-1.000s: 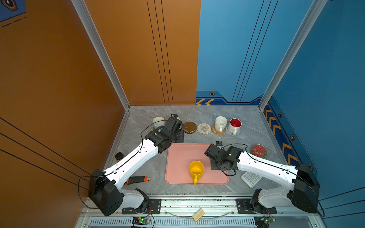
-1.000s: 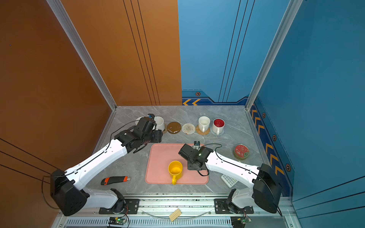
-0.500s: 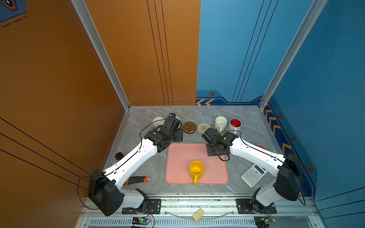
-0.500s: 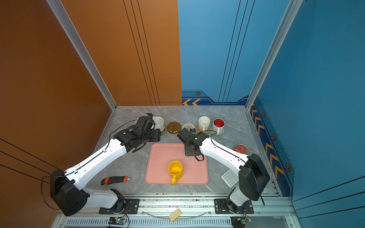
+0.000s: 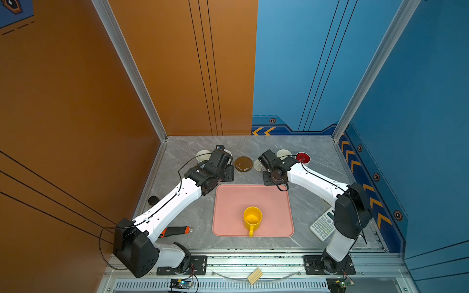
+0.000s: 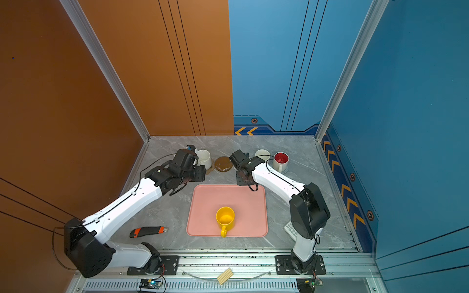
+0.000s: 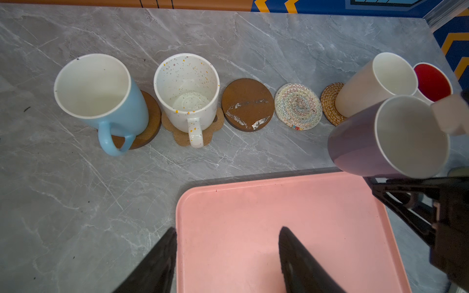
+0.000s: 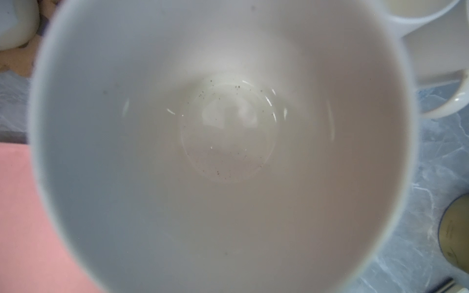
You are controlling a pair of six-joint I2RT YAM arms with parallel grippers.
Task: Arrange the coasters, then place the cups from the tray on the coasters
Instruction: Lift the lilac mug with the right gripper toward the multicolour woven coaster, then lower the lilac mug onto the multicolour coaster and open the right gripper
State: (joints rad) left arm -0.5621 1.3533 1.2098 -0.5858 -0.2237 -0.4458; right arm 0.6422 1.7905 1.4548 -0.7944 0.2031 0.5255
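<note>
The coasters lie in a row at the far side. A light blue cup stands on a brown disc and a speckled cup on the paw mat. A second brown disc and the cream woven mat are bare. The white cup sits on rattan, beside the red-lined cup. My right gripper is shut on the lavender cup, which hangs just past the pink tray. A yellow cup stands on the tray. My left gripper is open and empty over the tray's corner.
A white calculator lies right of the tray, partly behind the right arm. An orange-and-black box cutter lies at the front left, and a small black round thing sits by the left wall. Walls close in on three sides.
The right arm has carried the lavender cup off the tray toward the coaster row at the far side. The left arm has hardly moved.
</note>
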